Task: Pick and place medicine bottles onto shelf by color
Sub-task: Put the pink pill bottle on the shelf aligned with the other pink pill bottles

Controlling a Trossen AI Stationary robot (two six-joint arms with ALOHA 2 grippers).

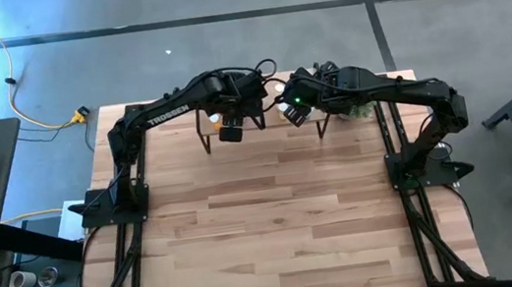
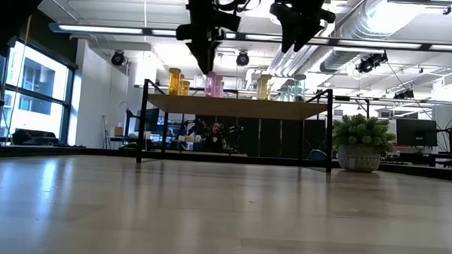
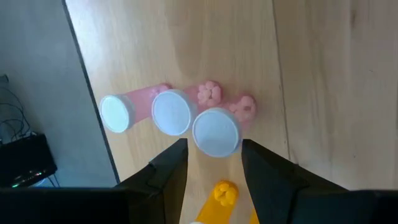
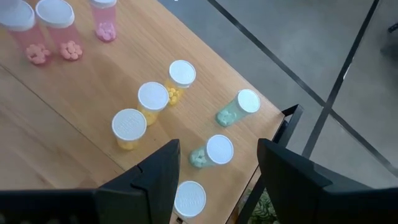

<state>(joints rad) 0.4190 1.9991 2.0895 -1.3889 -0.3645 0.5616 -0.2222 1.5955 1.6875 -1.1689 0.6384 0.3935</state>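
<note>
The left gripper point(image 3: 214, 163) hangs above the shelf point(image 3: 311, 74), jaws apart and empty, straddling from above the white cap of an upright pink bottle point(image 3: 216, 130); two more pink bottles point(image 3: 171, 112) stand beside it, long axes vertical. "TROSSEN" reads along the left arm point(image 1: 164, 109). Farther along the shelf, the right gripper point(image 4: 214, 165) hovers open and empty over upright yellow bottles point(image 4: 152, 96) and green bottles point(image 4: 219, 149).

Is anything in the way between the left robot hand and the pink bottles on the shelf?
Nothing visible. The left gripper hangs right above the shelf, jaws open, and the nearest pink bottle stands upright just beyond their tips. Two more pink bottles stand beside it in a row, not between it and the jaws.
</note>
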